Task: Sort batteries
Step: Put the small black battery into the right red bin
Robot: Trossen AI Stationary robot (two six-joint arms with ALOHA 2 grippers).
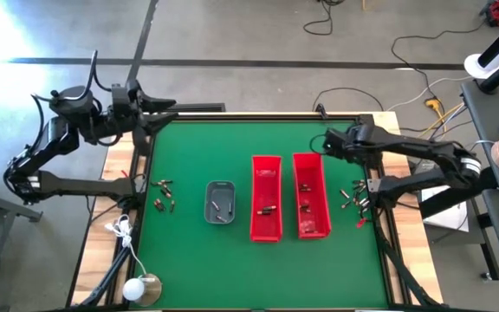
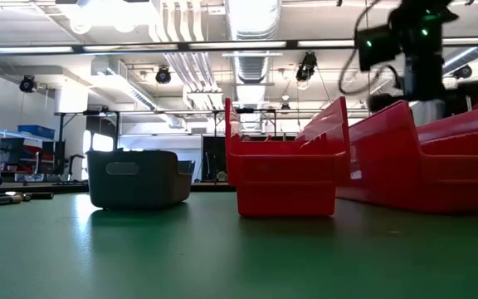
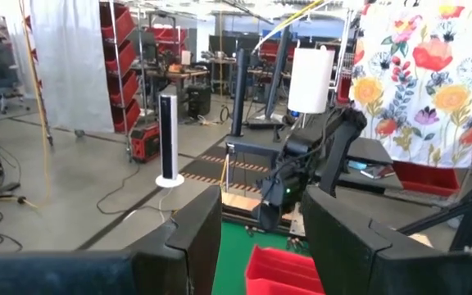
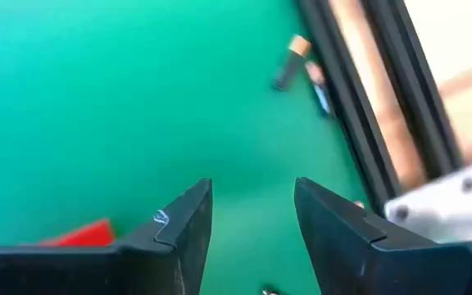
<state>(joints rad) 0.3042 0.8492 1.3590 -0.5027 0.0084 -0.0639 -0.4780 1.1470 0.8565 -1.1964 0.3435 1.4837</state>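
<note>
Right gripper [image 4: 248, 221] above mat beside far end of right red bin [image 1: 311, 195], fingers apart, empty. Left gripper [image 3: 256, 238] parked far-left, open, empty. Batteries [image 1: 353, 198] loose near right worktop edge, more at left [image 1: 165, 194]. We judge risk: small cells rolling off fingers.

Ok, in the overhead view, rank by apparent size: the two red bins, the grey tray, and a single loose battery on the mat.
1. Left red bin and right red bin: they look alike, so unranked.
2. Grey tray.
3. A loose battery, by far the smallest.
</note>
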